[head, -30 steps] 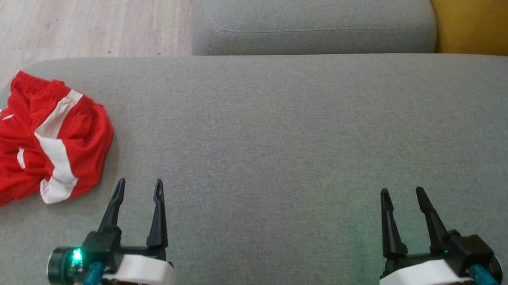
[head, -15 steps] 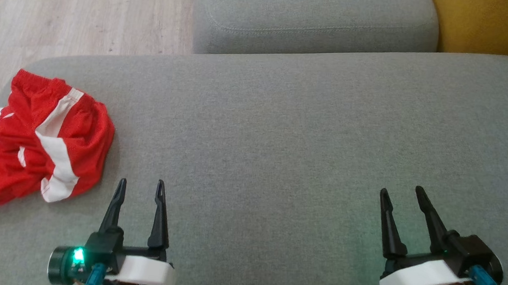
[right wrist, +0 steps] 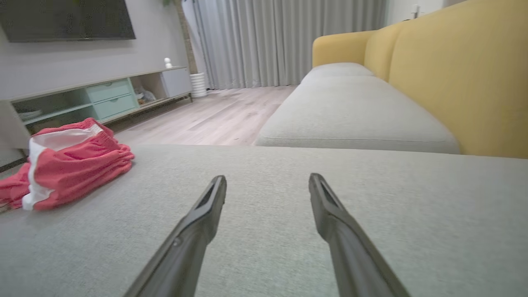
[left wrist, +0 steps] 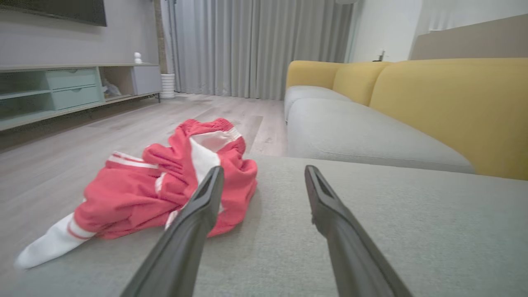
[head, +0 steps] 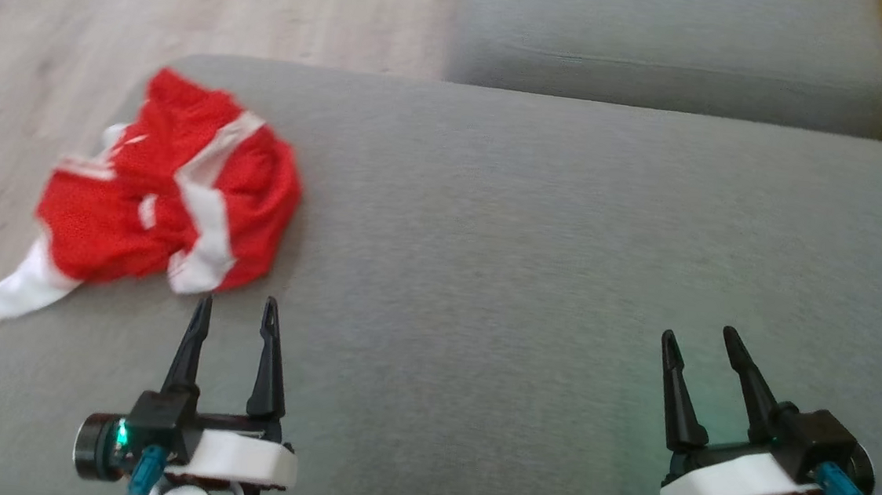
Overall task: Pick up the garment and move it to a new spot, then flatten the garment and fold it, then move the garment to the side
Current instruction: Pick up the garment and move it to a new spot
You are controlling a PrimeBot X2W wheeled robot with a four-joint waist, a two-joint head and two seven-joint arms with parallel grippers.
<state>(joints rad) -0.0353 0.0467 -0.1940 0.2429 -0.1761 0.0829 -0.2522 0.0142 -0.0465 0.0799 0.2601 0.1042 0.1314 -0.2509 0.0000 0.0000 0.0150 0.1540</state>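
The garment (head: 170,195) is a crumpled heap of red shorts with white stripes, lying at the left edge of the grey cushion (head: 536,239), one white end hanging over the side. My left gripper (head: 237,312) stands open just short of the heap's near edge, nothing between its fingers. In the left wrist view the garment (left wrist: 165,185) lies ahead and to the left of the open left gripper (left wrist: 262,175). My right gripper (head: 701,340) is open over bare cushion far to the right. The right wrist view shows the garment (right wrist: 70,161) at far left, well away from the right gripper (right wrist: 268,181).
A second grey cushion (head: 661,52) lies beyond the one I work on, with a yellow backrest (left wrist: 453,107) on the right. Wooden floor (head: 73,22) runs along the left side and past the far edge. A low cabinet (right wrist: 103,99) stands against the left wall.
The head camera has turned left, so the whole picture has shifted right and is blurred. The left gripper's tips now stand closer to the garment's near edge. Both grippers stay open.
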